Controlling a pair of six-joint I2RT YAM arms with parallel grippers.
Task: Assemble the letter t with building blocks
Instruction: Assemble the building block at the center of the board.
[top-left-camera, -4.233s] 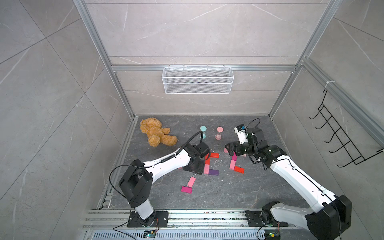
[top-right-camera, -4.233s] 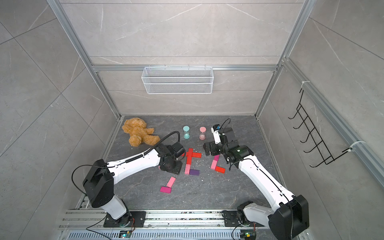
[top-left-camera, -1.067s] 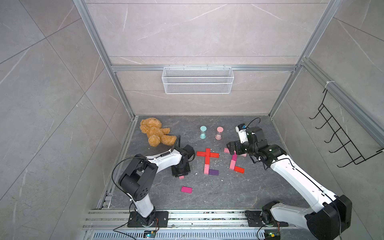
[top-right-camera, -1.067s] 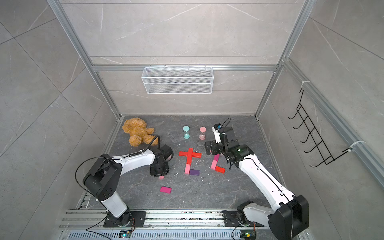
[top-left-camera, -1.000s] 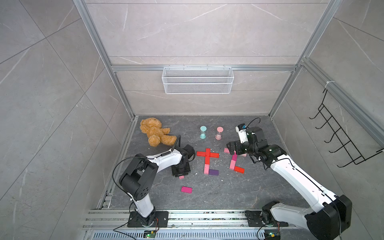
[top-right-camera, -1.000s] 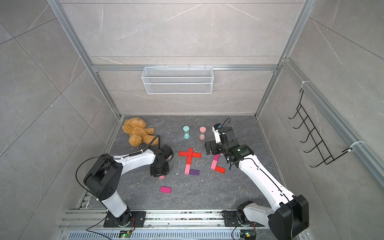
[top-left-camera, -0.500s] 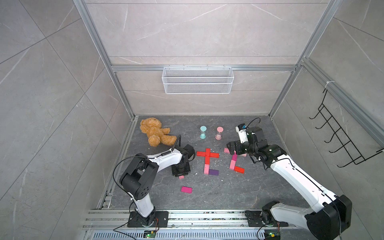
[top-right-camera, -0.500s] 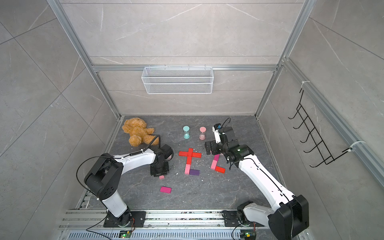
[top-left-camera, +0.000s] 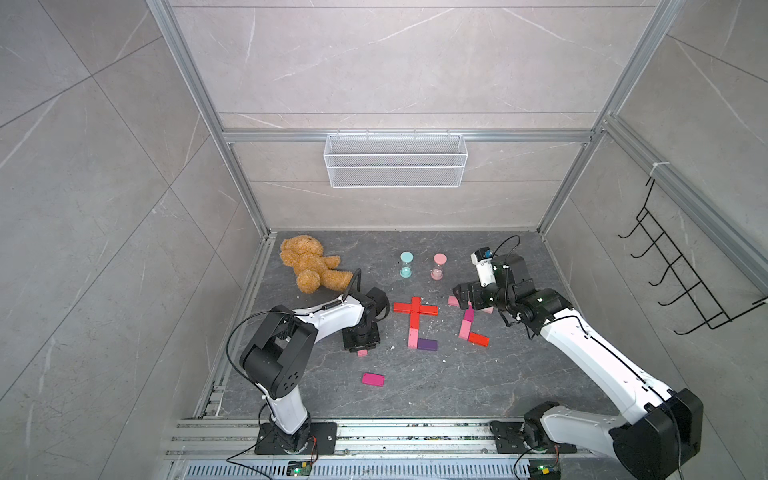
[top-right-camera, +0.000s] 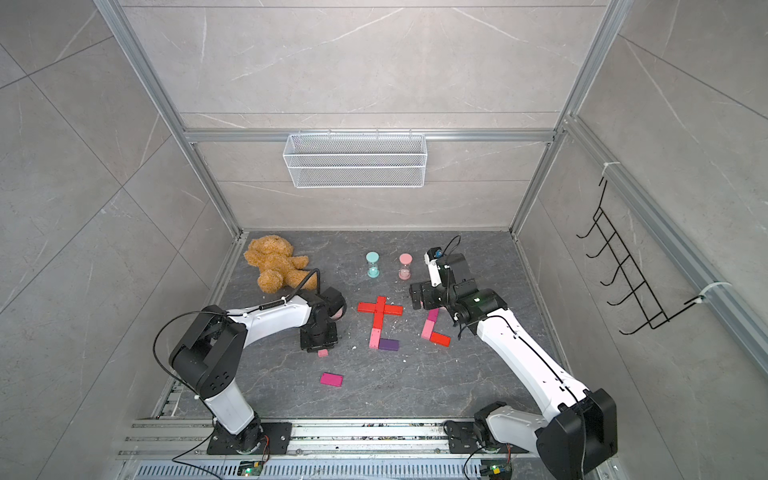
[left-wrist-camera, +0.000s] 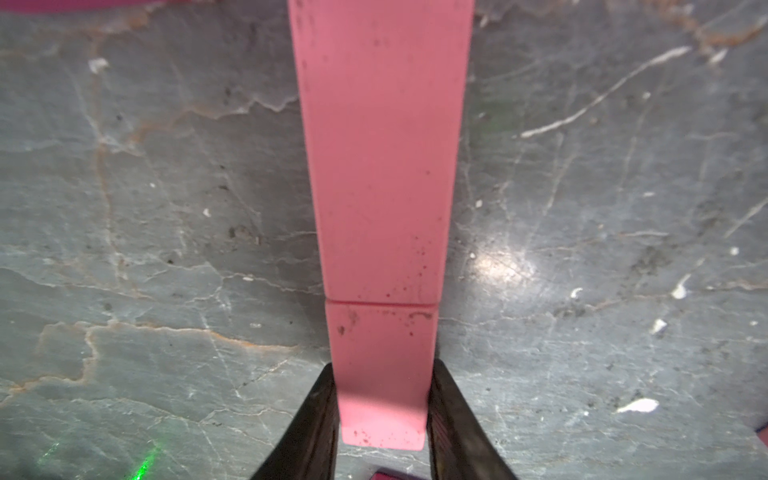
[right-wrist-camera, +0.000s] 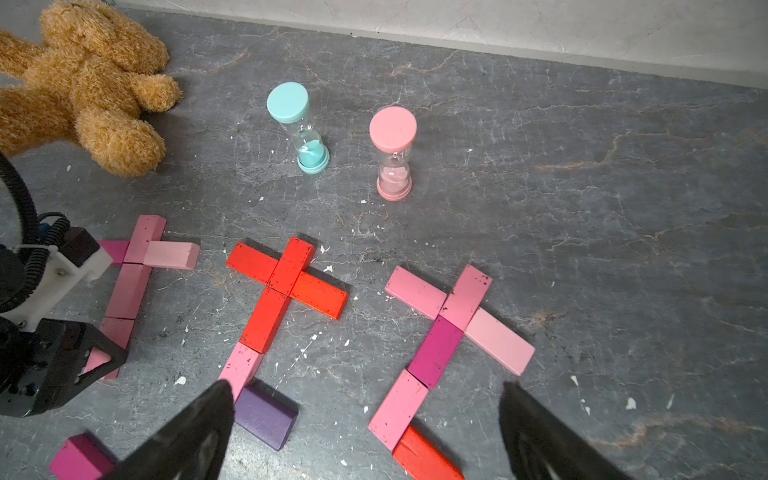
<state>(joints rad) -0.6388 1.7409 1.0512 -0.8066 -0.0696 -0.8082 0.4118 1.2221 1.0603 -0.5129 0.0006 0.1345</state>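
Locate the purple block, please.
In both top views the purple block lies mid-floor at the foot of the red t, against the right side of its lowest pink block.

2 timers behind blocks; bear far left.

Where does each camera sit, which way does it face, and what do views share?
Both top views: overhead at the front, looking down toward the back wall over the table; left arm and right arm visible.
Left wrist: on the left arm, looking down; the left end effector shows, clamped on a light pink block.
Right wrist: on the right arm, facing the hourglasses beyond the red t; open right end effector tips show.
Shared: the red t, in right wrist and both top views.
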